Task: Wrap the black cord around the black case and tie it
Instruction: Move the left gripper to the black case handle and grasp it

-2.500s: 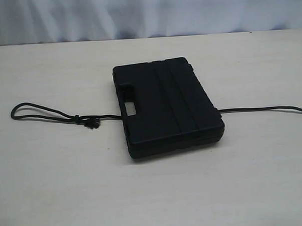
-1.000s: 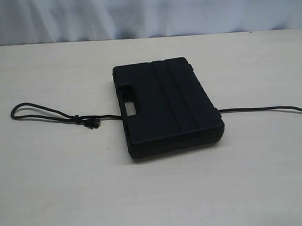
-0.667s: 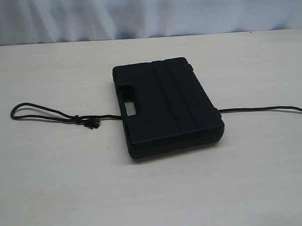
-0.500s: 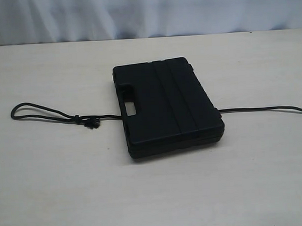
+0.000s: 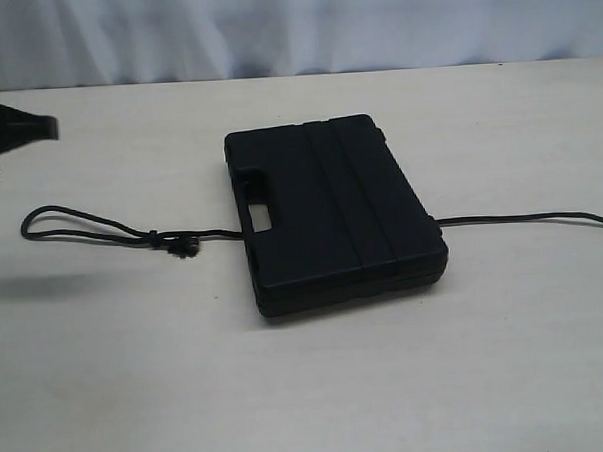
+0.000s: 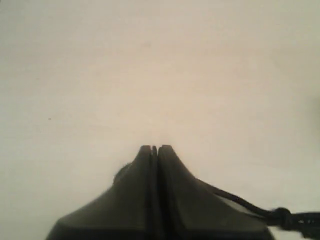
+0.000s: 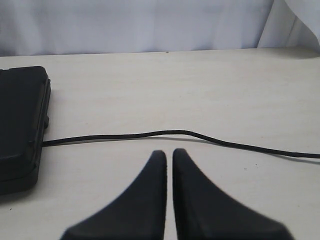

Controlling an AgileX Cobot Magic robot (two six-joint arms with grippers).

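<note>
On the pale table (image 5: 309,386) the black case (image 5: 331,210) lies flat, with the black cord (image 5: 91,227) emerging on both sides: loop left, long tail right. Your left gripper (image 6: 154,148) and right gripper (image 7: 169,152) are both closed and empty, so part the fingers first, then pinch each end close to the case.

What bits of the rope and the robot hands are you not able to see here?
- Right end of the black cord: cut off by the picture edge, in the exterior and right wrist views.
- Cord's middle: hidden by the black case, exterior view.
- Cord near its knot: partly covered by the left hand, left wrist view; knot blurred.
- Right hand: outside the exterior view.
</note>
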